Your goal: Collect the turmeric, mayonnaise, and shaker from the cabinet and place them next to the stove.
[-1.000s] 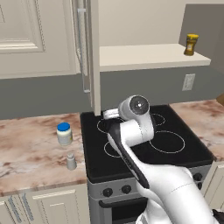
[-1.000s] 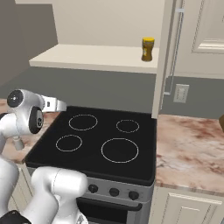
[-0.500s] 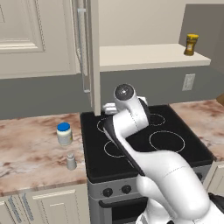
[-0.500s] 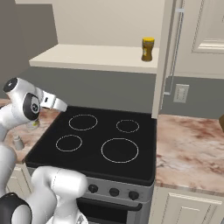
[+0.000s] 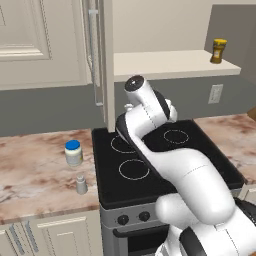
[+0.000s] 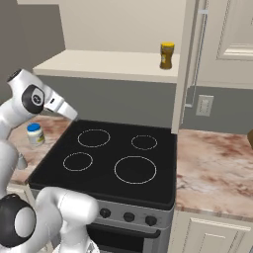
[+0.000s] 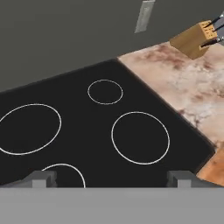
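A: Gripper first, quick.
B: Gripper [image 7: 111, 178] hangs over the stove [image 5: 165, 160], fingers spread wide, nothing between them. Both grey fingertips [image 7: 41, 178] poke up at 6 o'clock in the hand view, black glass and white burner rings under them.
A: Near stuff on the counter?
B: Left base view: shaker [image 5: 81, 184] at about 8 o'clock, standing upright on the marble counter [image 5: 35, 175] just left of the cooktop edge. Mayonnaise [image 5: 73, 152] just behind it, toward 9 o'clock, upright, blue lid on; the two are near but not touching. Right base view has the mayonnaise [image 6: 34, 134] at 9 o'clock, clear of the white arm.
A: So those two are beside the stove?
B: Yes, both on the counter to its left.
A: Turmeric?
B: Turmeric [image 5: 218, 51] sits on the cabinet's beige shelf board [image 5: 165, 65], far right end, at 1 o'clock in the left base view. Upright, yellow lid on. In the right base view the turmeric [image 6: 167, 55] is at 12 o'clock, close to the open cabinet door [image 6: 185, 64].
A: Arm near it?
B: No, well apart; the hand is low over the burners.
A: Anything else far out?
B: Wall outlet [image 6: 204, 105] on the grey backsplash, and a wooden knife block [image 7: 194, 38] at 1 o'clock in the hand view, on the counter right of the stove.
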{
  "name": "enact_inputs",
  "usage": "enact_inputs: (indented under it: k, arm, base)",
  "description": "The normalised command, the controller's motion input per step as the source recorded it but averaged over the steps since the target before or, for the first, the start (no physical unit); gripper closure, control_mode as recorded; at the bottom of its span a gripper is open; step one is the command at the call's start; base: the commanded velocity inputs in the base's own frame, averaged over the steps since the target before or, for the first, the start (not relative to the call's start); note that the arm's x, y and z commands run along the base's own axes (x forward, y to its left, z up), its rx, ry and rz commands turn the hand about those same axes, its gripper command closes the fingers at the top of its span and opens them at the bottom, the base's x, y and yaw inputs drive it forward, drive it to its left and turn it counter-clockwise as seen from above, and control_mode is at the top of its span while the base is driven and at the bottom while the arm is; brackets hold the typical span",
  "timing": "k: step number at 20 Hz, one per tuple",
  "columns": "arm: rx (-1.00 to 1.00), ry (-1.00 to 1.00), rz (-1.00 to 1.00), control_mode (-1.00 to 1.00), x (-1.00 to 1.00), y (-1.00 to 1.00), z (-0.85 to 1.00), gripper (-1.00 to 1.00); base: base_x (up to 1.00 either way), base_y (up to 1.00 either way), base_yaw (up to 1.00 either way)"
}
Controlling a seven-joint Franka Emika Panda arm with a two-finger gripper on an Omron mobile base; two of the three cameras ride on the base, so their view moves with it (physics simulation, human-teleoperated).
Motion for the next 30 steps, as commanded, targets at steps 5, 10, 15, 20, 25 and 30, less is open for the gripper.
enact_inputs:
  k: [5,10,15,20,25,30]
  arm:
    - [0.00,0.05,-0.37,-1.00,0.00,-0.39,0.47,-1.00]
    - [0.00,0.02,-0.30,-1.00,0.00,-0.56,0.46,-1.00]
    - [0.00,-0.25,-0.02,-1.00,-0.28,-0.64,0.17,-1.00]
    - [0.00,-0.37,0.05,-1.00,-0.47,-0.62,0.25,-1.00]
    - [0.00,-0.33,0.08,-1.00,-0.20,-0.57,0.55,-1.00]
    - [-0.02,-0.38,0.05,-1.00,-0.02,-0.39,0.53,-1.00]
  base:
    - [0.00,0.00,0.00]
    - [0.00,0.00,0.00]
    - [0.00,0.00,0.00]
    - [0.00,0.00,0.00]
    - [0.00,0.00,0.00]
    - [0.00,0.00,0.00]
